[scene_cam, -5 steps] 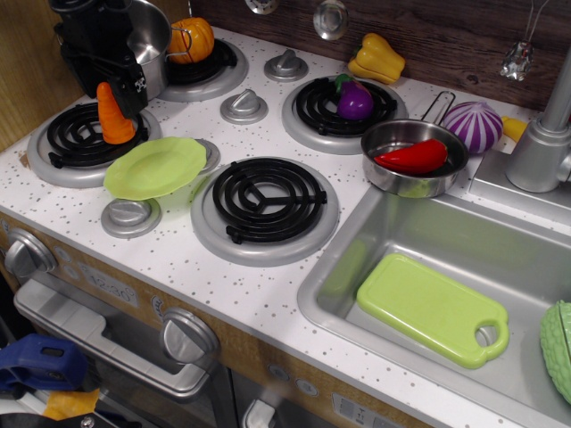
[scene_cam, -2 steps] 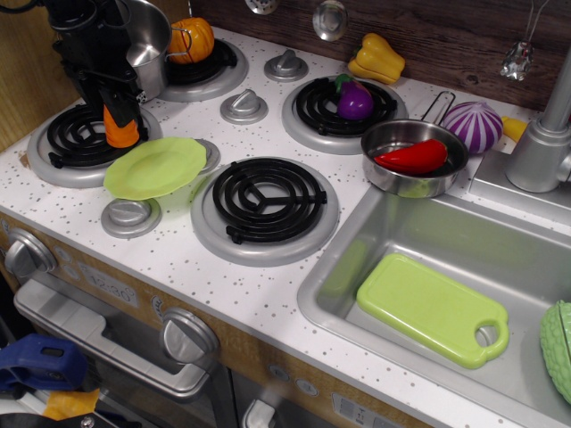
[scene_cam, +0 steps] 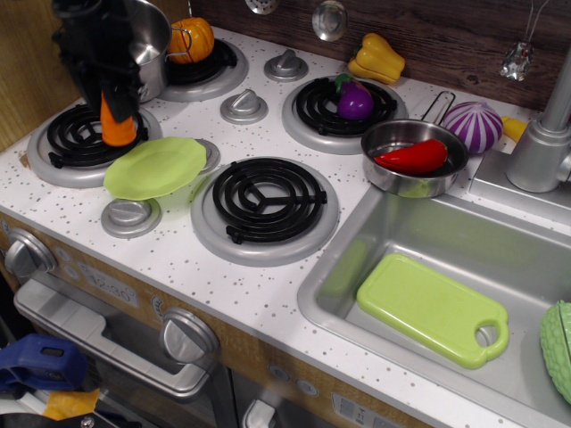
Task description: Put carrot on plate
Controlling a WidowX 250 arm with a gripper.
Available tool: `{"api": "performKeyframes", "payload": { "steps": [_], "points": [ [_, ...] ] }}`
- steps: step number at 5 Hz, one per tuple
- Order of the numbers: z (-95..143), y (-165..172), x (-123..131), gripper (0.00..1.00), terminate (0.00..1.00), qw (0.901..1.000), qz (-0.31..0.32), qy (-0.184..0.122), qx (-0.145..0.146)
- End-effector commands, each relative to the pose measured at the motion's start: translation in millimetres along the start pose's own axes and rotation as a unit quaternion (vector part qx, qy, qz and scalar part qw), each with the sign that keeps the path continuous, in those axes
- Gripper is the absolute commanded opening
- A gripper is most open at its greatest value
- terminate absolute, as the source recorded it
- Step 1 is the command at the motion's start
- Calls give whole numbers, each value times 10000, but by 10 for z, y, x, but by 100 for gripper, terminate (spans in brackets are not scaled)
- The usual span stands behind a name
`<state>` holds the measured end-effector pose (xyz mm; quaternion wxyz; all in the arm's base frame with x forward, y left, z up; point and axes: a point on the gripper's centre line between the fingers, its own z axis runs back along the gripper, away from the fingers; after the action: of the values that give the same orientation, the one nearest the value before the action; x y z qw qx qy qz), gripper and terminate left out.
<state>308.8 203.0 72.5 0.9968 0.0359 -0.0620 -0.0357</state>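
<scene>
Observation.image shows the tool closed around the upright carrot, with the plate at its five o'clock.

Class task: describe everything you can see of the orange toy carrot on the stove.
The carrot is a small, smooth orange cone that looks like plastic. It stands upright with its wide end on the black coil of the front-left burner. The black gripper covers its upper part, so the tip is hidden. The lime-green plate lies just beside it.

Carrot: smooth orange plastic. Plate: thin lime-green plastic, slightly glossy. Pan: shiny metal. Countertop: white, speckled, matt. Back wall: dark wood.
</scene>
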Motion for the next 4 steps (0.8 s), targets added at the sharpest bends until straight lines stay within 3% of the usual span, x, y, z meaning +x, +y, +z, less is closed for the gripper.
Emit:
{"api": "performKeyframes", "payload": {
  "steps": [1, 4],
  "points": [
    [455, -131, 115, 0, 0, 9992, 318, -236, 83],
    [243, -497, -3, 0, 0, 9952, 869, -442, -43]
  ]
}}
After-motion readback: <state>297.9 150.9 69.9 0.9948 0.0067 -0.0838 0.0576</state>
